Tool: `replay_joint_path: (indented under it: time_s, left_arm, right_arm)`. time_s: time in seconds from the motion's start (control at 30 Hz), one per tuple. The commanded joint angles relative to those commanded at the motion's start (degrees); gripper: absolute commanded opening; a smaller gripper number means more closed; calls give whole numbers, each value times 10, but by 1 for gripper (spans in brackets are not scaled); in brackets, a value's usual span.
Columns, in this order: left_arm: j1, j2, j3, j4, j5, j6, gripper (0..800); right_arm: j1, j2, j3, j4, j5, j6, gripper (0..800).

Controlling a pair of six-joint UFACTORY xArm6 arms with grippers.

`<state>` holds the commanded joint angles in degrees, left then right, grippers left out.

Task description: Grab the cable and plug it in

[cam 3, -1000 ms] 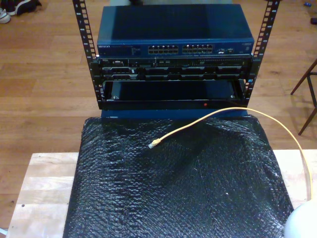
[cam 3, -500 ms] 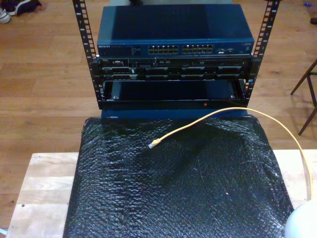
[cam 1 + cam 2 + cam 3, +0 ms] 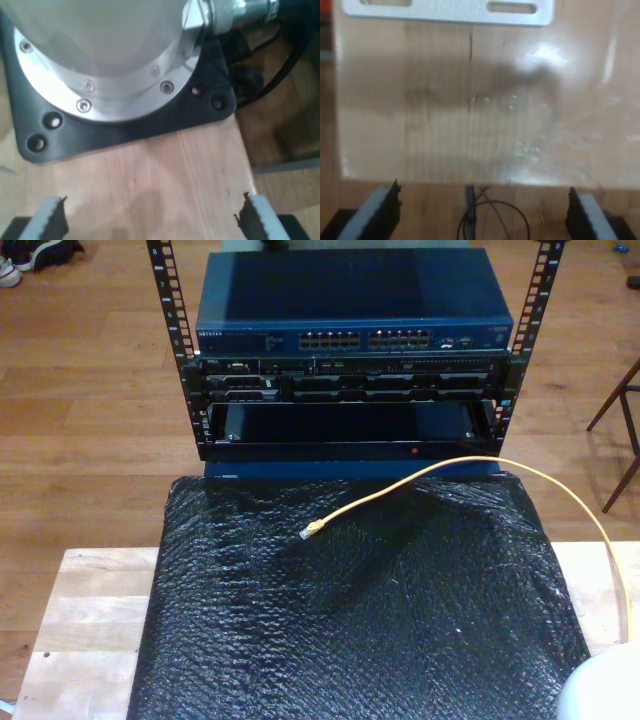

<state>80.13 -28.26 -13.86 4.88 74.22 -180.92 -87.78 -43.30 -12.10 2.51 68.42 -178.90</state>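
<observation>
The cable [image 3: 450, 468] is a thin yellow-orange line lying across the black bubble-wrap mat [image 3: 360, 620] in the exterior view. Its small clear plug [image 3: 310, 531] rests near the mat's middle, and the cable arcs away to the exterior view's right edge. Above a pale wooden tabletop [image 3: 165, 170], my first gripper [image 3: 152, 222] is open, with nothing between its toothed fingers [image 3: 52, 220]. My second gripper [image 3: 482, 212] is also open, over a glossy wooden surface, holding nothing. Neither gripper is near the cable.
A blue network switch [image 3: 355, 300] with rows of ports [image 3: 365, 340] sits in a black rack [image 3: 350, 410] beyond the mat. A white rounded arm part [image 3: 600, 695] shows at the exterior view's lower right. An arm's silver base on a black plate [image 3: 125, 125] stands ahead of my first gripper.
The white arm part at the exterior view's lower right has shifted slightly lower and to the left. The cable and plug have not moved.
</observation>
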Motion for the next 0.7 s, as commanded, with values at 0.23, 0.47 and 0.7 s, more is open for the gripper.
replay_joint_path:
  time_s: [0.23,0.47,0.7]
  left_arm:
    - [-1,1,-76,0,109,-2,800]
    - [-3,0,-114,-2,133,-15,800]
    - [-6,-4,-156,-24,174,-39,800]
  right_arm:
    - [7,0,-73,1,84,37,800]
    - [70,0,-126,1,114,106,800]
    - [200,5,-169,1,116,224,800]
